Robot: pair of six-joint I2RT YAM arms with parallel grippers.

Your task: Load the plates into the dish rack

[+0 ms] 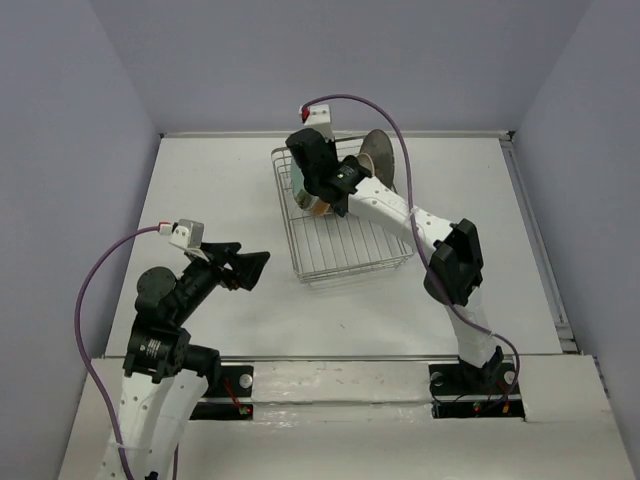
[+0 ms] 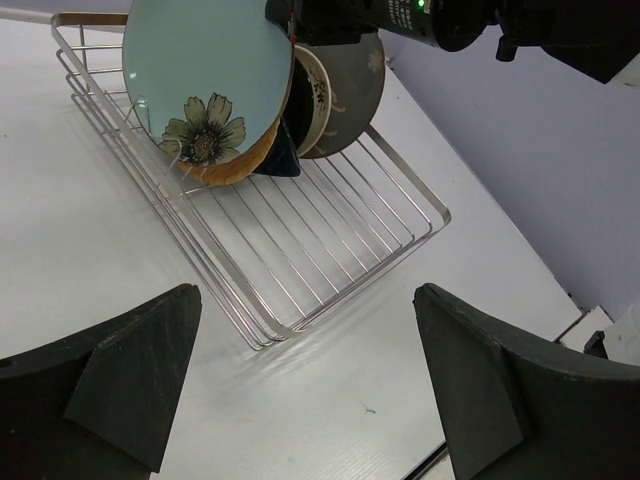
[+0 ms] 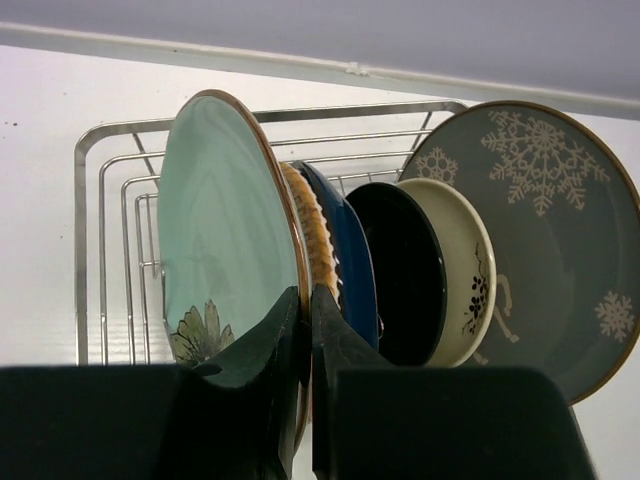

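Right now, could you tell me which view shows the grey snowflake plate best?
The right wrist view: the grey snowflake plate faces it, nearly whole. Left wrist shows a sliver behind the cream plate; top external, a small part.

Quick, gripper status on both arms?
Left gripper: open, holding nothing.
Right gripper: closed on the rim of the pale teal plate.

Bright silver wire dish rack (image 2: pixel 300 250) — glossy teal plate (image 3: pixel 225 230), shiny black plate (image 3: pixel 405 270), matt white table (image 2: pixel 80 260).

Soft, even light on the white table (image 1: pixel 220 190); faint shadows; mild sheen on the pale teal round plate (image 3: pixel 220 230).
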